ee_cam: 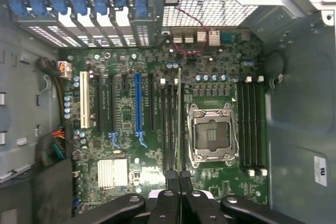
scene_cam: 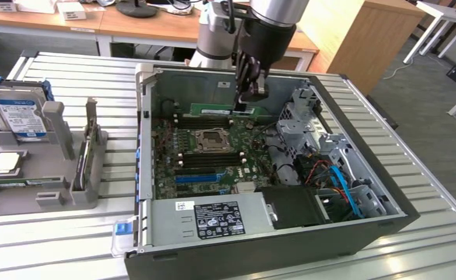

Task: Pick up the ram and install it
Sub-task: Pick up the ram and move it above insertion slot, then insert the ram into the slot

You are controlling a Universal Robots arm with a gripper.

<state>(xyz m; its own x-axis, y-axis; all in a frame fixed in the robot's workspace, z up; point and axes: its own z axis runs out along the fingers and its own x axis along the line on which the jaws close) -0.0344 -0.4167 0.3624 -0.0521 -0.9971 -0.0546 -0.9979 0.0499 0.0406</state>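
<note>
The jaws, nearly closed, grip one end of the ram [scene_cam: 214, 109], holding it level on edge over the motherboard [scene_cam: 247, 158] inside the open computer case [scene_cam: 290, 256] mid-way along the bench [scene_cam: 56, 248]; wooden desks [scene_cam: 150, 24] stand beyond its far edge.

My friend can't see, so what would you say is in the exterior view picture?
The robot's hand grips the ram, a thin green stick, inside an open computer case, over the motherboard. A grey parts holder with a hard drive stands at the exterior view's left.
</note>
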